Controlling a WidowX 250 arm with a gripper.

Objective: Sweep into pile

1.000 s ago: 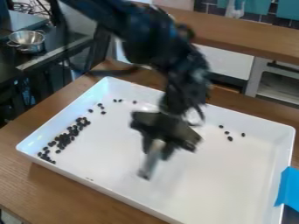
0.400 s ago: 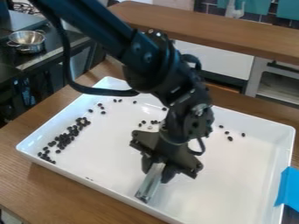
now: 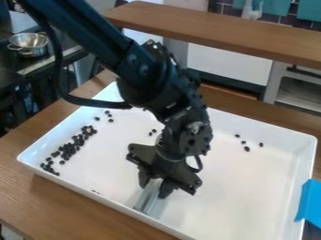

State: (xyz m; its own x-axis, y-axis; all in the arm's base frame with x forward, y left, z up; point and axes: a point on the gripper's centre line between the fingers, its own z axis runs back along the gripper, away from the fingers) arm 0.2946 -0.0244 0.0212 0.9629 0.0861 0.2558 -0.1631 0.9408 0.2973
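Observation:
The gripper hangs over the lower middle of the white tray, shut on a flat metallic sweeping tool that slants down toward the tray's near wall. A long cluster of black beans lies along the left side of the tray. A few beans are scattered just above it, and a small group sits at the right rear. Part of another small group shows just left of the arm. Tiny dark specks lie near the front left wall.
The tray stands on a wooden table, its raised walls all around. Blue tape is at its right edge. A metal pot stands on a dark counter at the upper left. Behind runs a wooden shelf.
The gripper and its tool have come down and then shifted left toward the tray's near wall. The cluster of beans at the left has not moved.

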